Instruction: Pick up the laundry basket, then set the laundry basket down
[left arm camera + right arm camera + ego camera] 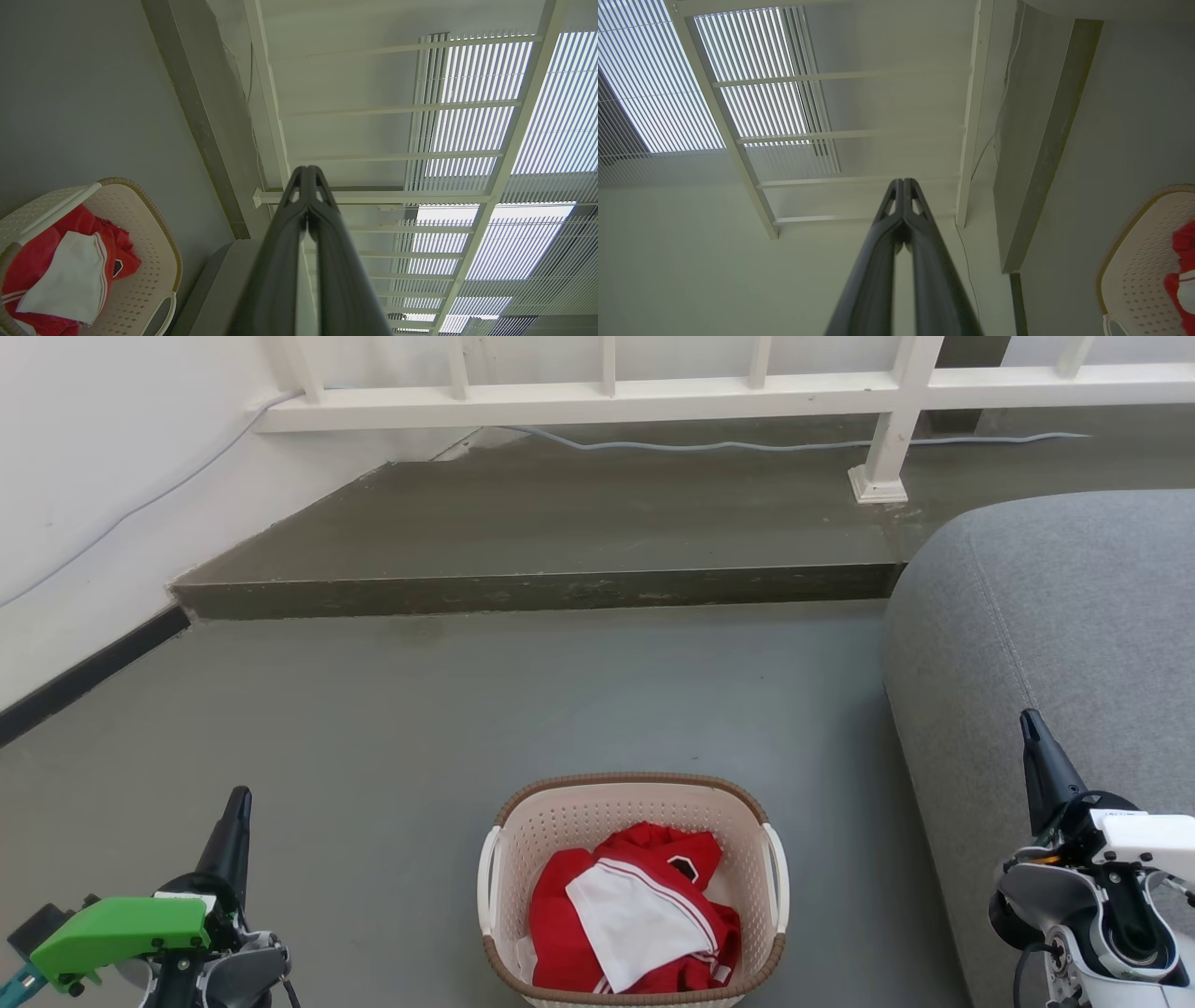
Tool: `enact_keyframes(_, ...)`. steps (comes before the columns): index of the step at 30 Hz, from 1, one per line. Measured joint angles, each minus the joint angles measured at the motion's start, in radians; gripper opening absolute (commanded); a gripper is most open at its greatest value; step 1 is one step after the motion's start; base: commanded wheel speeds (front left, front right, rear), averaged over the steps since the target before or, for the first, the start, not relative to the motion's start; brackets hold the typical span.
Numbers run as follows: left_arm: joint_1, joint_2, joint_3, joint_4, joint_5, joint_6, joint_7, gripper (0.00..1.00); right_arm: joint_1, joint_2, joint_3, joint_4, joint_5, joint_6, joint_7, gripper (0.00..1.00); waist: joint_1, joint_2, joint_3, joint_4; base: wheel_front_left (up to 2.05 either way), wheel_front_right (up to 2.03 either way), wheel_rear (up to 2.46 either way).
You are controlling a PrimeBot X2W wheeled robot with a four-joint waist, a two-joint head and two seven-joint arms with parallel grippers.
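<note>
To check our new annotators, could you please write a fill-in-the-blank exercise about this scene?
The laundry basket stands on the ____.
The clothing inside it is white and ____.
The left gripper and right gripper are both ____.
The grey sofa lies to the robot's ____.
Missing: floor; red; shut; right.
</note>
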Motion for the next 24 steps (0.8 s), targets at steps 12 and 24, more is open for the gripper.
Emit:
enact_keyframes(12,0.000,0.000,0.000,0.000,0.000,0.000,0.000,0.00,0.000,0.000,0.000,0.000,0.000,0.000,0.000,0.00,0.0000,0.0000,0.000,0.000,0.00,0.00,0.00)
enact_keyframes(24,0.000,0.000,0.000,0.000,0.000,0.000,0.000,0.00,0.000,0.000,0.000,0.000,0.000,0.000,0.000,0.00,0.0000,0.0000,0.000,0.000,0.00,0.00,0.00)
